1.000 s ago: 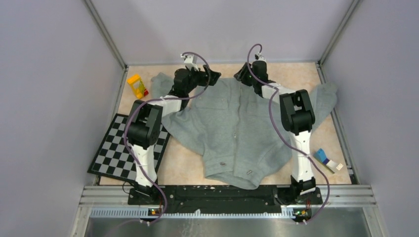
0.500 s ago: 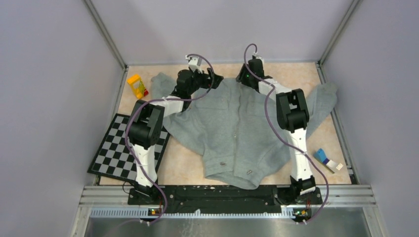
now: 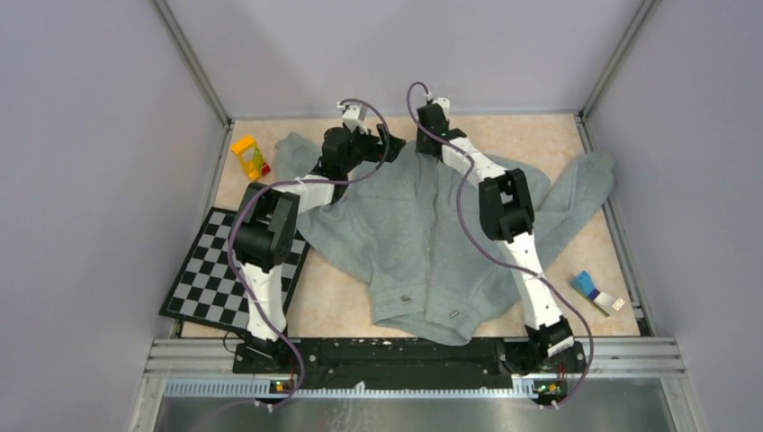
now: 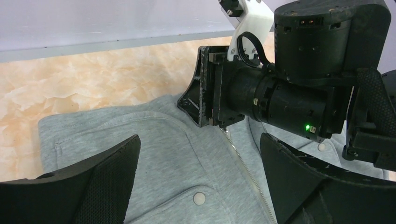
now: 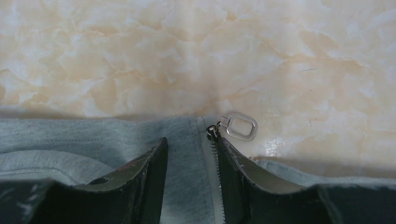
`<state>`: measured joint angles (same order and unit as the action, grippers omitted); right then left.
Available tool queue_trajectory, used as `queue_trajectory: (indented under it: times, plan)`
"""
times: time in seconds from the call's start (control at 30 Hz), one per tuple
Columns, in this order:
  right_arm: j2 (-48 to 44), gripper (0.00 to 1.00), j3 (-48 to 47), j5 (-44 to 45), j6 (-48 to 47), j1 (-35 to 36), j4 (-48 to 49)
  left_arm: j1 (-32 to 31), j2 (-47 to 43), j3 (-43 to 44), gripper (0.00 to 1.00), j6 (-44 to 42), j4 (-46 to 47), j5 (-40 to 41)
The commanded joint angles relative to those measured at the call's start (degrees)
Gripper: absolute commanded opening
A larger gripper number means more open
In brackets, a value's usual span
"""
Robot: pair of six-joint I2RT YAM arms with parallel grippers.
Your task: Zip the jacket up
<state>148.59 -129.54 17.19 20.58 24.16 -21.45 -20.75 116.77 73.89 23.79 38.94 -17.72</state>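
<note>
Top external view: the jacket (image 3: 432,238) lies spread on the desk (image 3: 342,301), a checkerboard (image 3: 211,279) at its left. Both pincers sit at the hem: left pincer (image 4: 201,182) released, right pincer (image 5: 189,163) parted astride the zipper (image 5: 212,158).

Marbled tan table (image 3: 342,306), grey jacket (image 3: 423,234) spread flat in the middle, checkered board (image 3: 202,283) left, yellow toy (image 3: 249,156) far left, small blue-and-white block (image 3: 594,290) right

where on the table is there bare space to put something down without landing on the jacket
Bare tabletop runs along the far edge beyond the jacket hem, and between its collar and the checkerboard. A smaller patch lies under the right sleeve, near the small blue-and-white item. The hem is crowded with the left gripper and right gripper.
</note>
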Motion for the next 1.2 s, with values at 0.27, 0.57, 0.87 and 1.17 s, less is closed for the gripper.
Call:
queue_trajectory:
  times: [0.27, 0.57, 0.87, 1.17]
  plan:
    - [-8.85, 0.0, 16.04, -8.63, -2.71, -0.25, 18.7, 0.46, 4.55, 7.52, 0.99, 1.43, -2.57, -6.84]
    - [-19.49, 0.0, 37.22, -30.62, 3.97, -6.71, 47.37, 1.54, 18.68, 25.87, 0.95, 7.58, -6.88, -20.2]
    - [-21.24, 0.0, 41.25, -31.51, 4.99, -6.6, 51.41, 1.86, 21.08, 25.74, 0.89, 12.28, -2.98, -21.6]
    - [-25.63, 0.0, 44.01, -30.99, 14.32, -6.59, 51.32, 1.92, 23.79, 27.71, 0.81, 13.01, -3.74, -23.31]
